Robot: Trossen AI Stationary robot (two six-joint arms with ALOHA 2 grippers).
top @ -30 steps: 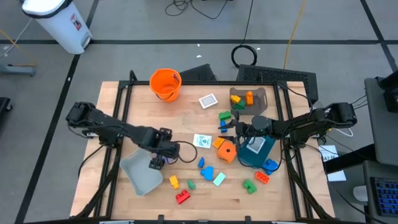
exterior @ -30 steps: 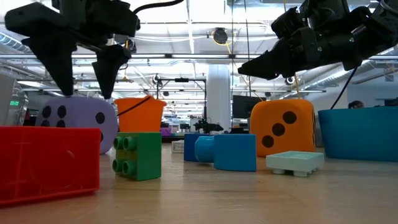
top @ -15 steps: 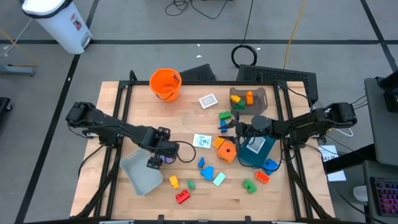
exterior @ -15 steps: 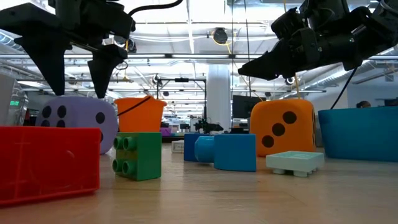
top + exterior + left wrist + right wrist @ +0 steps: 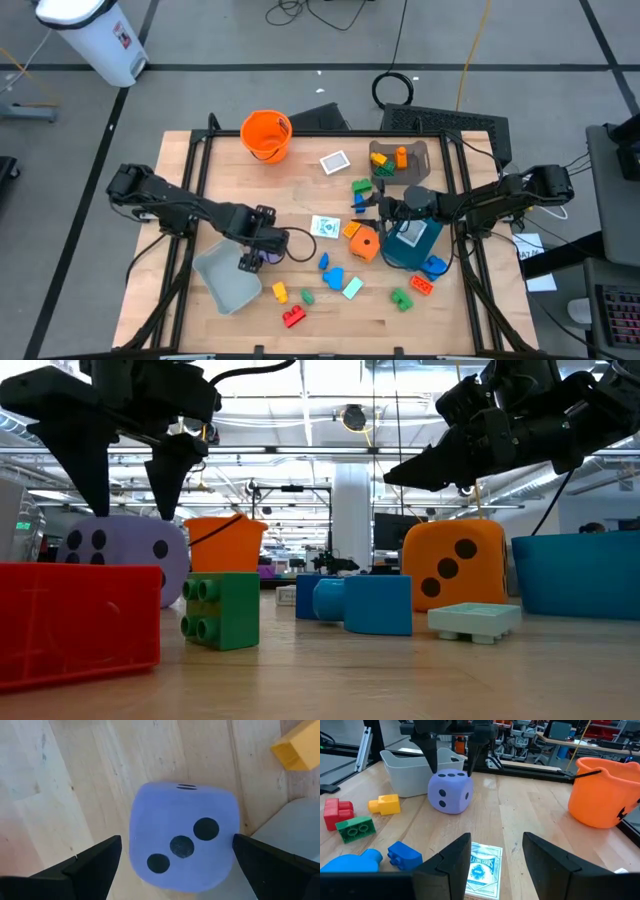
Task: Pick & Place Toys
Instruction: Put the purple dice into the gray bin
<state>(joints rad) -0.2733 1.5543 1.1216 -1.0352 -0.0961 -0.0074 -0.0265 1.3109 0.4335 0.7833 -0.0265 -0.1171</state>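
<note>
Here, over a pale wooden table (image 5: 300, 160) strewn with toys, the left gripper (image 5: 128, 508) hangs above the purple die (image 5: 182, 847), its two dark tapered fingers spread wide to either side of the cube and clear of it. The die — matte, soft-cornered, with black dots — sits on the boards just beside the grey bin (image 5: 228, 278), a smooth tub with sloping walls. The left wrist view shows the die's upper face with three dots in a diagonal, plus a yellow block (image 5: 299, 750) near the bin's rim; the right wrist view shows the same die from the side, with the left fingers poised over it. The right gripper (image 5: 496, 851) waits near the table's middle, its fingers parted and holding nothing, to the right of a white picture card (image 5: 483, 870) with a blue printed back. Behind the right gripper in the high view stands the teal bin (image 5: 410, 245), and next to it the orange die (image 5: 365, 243). Only the low view gives the toys' profile: a glossy red block (image 5: 78, 622), a studded green block (image 5: 221, 610), a rounded blue block (image 5: 362, 604) and a flat mint block (image 5: 474, 622) on short feet. A ribbed orange bucket (image 5: 266, 134) with a wire handle stands at the far edge, well apart from both arms.
</note>
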